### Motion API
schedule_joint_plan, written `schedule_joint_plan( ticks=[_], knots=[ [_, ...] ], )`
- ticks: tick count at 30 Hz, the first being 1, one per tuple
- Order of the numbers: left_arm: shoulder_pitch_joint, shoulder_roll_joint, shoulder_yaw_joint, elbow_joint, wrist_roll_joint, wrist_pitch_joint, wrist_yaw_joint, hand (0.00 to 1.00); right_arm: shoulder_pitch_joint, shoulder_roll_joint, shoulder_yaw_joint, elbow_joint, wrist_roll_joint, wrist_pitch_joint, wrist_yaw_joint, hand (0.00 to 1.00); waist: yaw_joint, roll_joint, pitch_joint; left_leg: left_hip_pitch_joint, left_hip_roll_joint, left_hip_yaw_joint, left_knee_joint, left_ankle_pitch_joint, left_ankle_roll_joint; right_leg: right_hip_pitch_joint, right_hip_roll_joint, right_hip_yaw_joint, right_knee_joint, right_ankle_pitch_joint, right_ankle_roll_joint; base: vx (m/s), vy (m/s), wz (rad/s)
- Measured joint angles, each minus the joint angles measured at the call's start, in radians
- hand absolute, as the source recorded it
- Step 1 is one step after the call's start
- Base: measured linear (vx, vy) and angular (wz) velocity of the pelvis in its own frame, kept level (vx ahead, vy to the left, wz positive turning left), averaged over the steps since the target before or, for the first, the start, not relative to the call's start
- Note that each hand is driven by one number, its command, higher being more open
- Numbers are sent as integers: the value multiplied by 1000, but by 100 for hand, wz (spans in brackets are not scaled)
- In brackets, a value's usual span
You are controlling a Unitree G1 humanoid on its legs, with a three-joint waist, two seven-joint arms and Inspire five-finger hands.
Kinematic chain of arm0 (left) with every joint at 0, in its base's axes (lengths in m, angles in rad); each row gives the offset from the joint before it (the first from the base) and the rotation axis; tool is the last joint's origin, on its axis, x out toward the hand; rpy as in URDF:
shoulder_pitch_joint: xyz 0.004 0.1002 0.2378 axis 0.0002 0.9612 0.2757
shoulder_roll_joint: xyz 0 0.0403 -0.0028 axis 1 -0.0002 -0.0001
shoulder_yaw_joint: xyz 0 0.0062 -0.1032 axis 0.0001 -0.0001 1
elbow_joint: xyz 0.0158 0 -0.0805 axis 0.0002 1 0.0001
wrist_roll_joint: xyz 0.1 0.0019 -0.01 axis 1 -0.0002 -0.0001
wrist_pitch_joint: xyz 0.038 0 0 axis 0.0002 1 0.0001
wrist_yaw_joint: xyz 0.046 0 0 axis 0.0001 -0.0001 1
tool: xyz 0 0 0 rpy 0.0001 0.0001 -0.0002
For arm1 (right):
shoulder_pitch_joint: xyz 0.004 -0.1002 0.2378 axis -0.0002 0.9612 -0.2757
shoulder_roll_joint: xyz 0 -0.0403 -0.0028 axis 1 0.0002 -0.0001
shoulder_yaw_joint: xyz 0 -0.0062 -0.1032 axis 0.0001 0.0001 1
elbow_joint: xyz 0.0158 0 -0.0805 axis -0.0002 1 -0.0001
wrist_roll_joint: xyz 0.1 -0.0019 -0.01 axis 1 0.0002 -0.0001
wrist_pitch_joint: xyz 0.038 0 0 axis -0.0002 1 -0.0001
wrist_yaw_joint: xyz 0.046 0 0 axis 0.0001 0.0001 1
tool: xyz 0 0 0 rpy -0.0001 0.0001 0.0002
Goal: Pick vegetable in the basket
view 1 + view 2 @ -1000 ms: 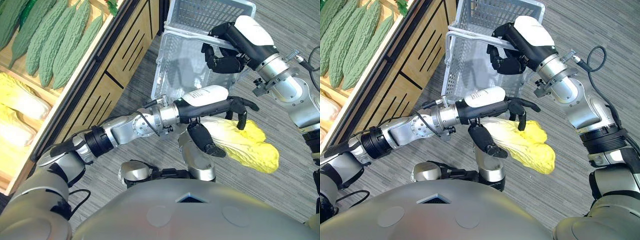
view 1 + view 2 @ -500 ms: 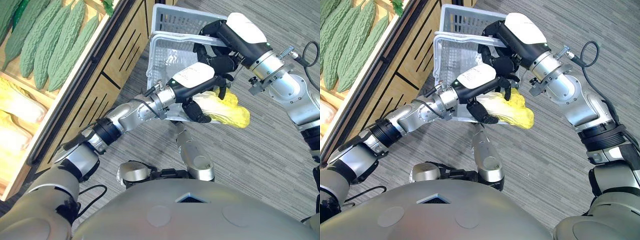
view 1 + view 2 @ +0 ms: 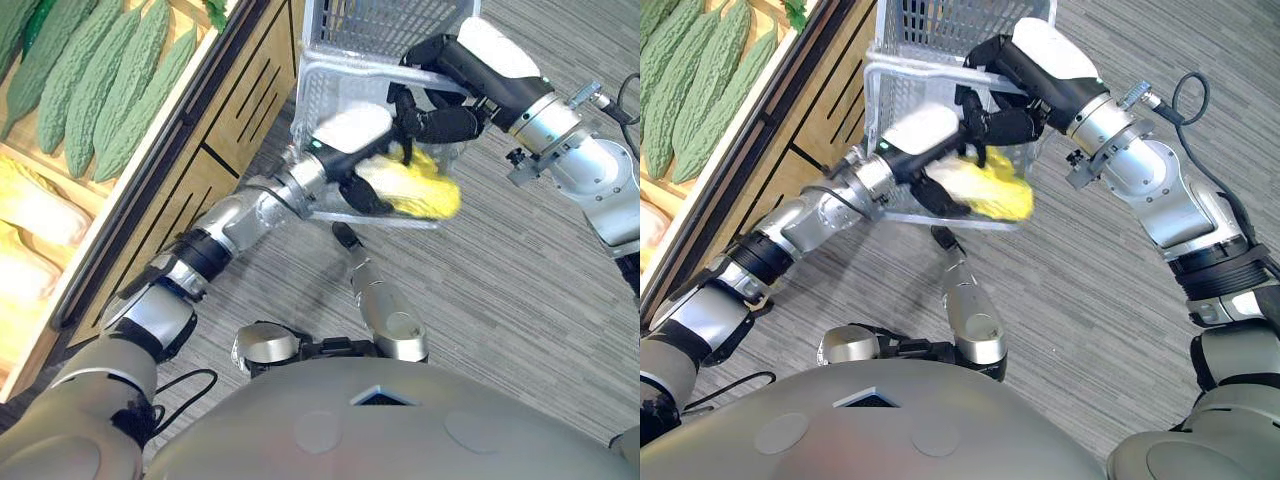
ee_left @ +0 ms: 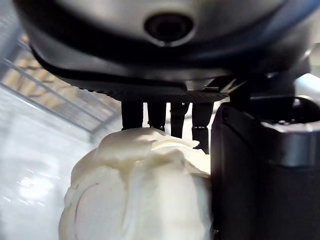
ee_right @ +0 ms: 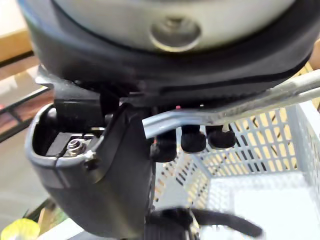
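Observation:
A yellow-white napa cabbage (image 3: 412, 186) hangs at the near rim of the grey plastic basket (image 3: 335, 85), leafy end out toward the floor. My left hand (image 3: 350, 150) is shut on it, and the left wrist view has its pale stalk end (image 4: 140, 195) right under the curled fingers (image 4: 157, 117). Above the floor, the basket hangs from its handle (image 5: 240, 107), around which my right hand (image 3: 455, 85) is curled shut.
A wooden display stand (image 3: 200, 150) runs along the left. Several green bitter gourds (image 3: 95, 80) lie in its upper bin and more napa cabbages (image 3: 30, 215) below them. Grey striped carpet (image 3: 520, 300) spreads to the right.
My left hand has carried the cabbage up and leftward from over the carpet to the basket's near rim. The right hand has kept its hold on the handle and shifted the basket slightly.

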State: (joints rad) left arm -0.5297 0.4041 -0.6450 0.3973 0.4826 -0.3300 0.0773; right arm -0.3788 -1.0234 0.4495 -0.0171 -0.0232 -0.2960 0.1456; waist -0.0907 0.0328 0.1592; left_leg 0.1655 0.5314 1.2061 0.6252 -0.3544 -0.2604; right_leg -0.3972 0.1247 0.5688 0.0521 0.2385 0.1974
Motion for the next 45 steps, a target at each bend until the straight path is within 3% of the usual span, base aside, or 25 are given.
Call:
schedule_joint_plan(
  ticks=[14,26,32,36,38,40,42,45],
  knots=[
    [-60,-12,34,77,88,26,64,100,42,11,10,-21,2,-23,23,0,-4,-9,4,-2,-13,-3,-8,0,1,2,-14,-3,-2,0,0,9,4,0],
    [-69,-26,32,77,85,26,64,100,71,24,-37,-21,2,-27,23,0,-10,-20,10,-18,-10,-23,-9,0,2,3,-24,-21,-5,0,0,8,4,3],
    [-69,5,-52,-11,34,24,28,100,117,49,-98,-21,0,-27,23,0,-14,-21,13,-45,-3,-58,4,-3,7,4,-39,-53,-5,0,0,29,16,16],
    [-71,52,-107,-60,-161,24,-81,100,150,50,-123,-20,-1,-32,23,0,-15,-21,16,-56,3,-69,13,-3,7,4,-46,-67,-5,0,0,17,13,9],
    [-98,146,-179,-106,-548,64,-227,100,152,50,-131,-19,7,-30,35,0,-21,-19,22,-58,3,-69,18,-5,7,4,-50,-69,-5,0,0,14,19,5],
    [-140,200,-233,-129,-774,111,-341,100,152,55,-145,-18,11,-13,53,0,-21,-16,24,-58,3,-69,20,-5,8,4,-51,-70,-5,0,0,0,0,0],
    [-149,221,-253,-133,-888,118,-370,100,161,66,-168,-14,10,4,56,0,-21,-9,28,-58,3,-69,21,-5,8,4,-51,-70,-5,0,0,0,0,0],
    [-149,218,-261,-133,-917,124,-349,100,161,67,-175,-2,10,9,56,0,-22,0,33,-57,4,-69,21,-5,8,4,-51,-70,-5,0,0,22,18,0]
  ],
)
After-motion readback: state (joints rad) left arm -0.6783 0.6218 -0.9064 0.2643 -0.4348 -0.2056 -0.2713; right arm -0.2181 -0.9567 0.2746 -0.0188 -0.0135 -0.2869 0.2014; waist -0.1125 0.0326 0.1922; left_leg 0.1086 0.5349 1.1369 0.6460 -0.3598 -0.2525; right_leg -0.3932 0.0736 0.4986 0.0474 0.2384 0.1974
